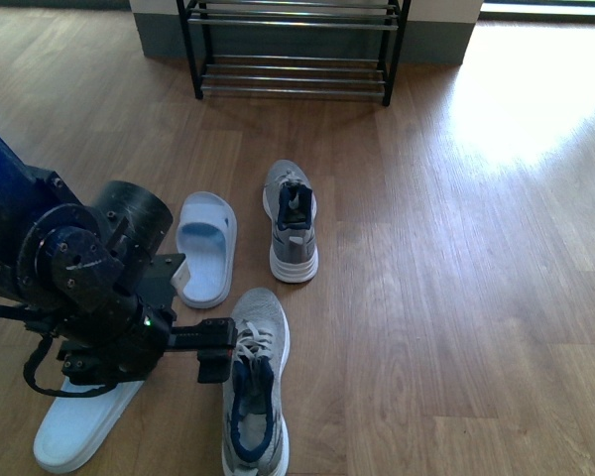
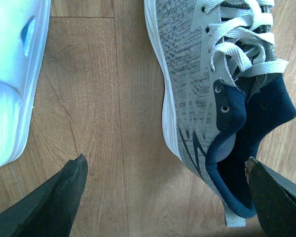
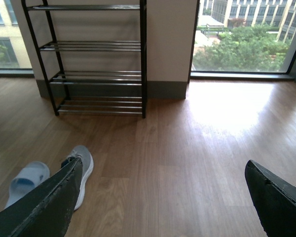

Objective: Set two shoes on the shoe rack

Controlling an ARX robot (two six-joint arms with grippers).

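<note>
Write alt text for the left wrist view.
A grey knit sneaker with navy lining lies on a wood floor, its heel opening by one of the spread dark fingers of the left gripper. A pale blue slide lies apart from it.

shoe rack (image 1: 293, 87): 12 o'clock, farthest back, against wall (image 1: 431, 40). far sneaker (image 1: 291, 220): on floor (image 1: 456, 297), before rack. slipper (image 1: 206, 248): just beside far sneaker, at its 9 o'clock. near sneaker (image 1: 259, 337): at far sneaker's 6 o'clock, apart. second slipper (image 1: 74, 436): near sneaker's 8 o'clock, partly under left arm (image 1: 69, 268).
</note>
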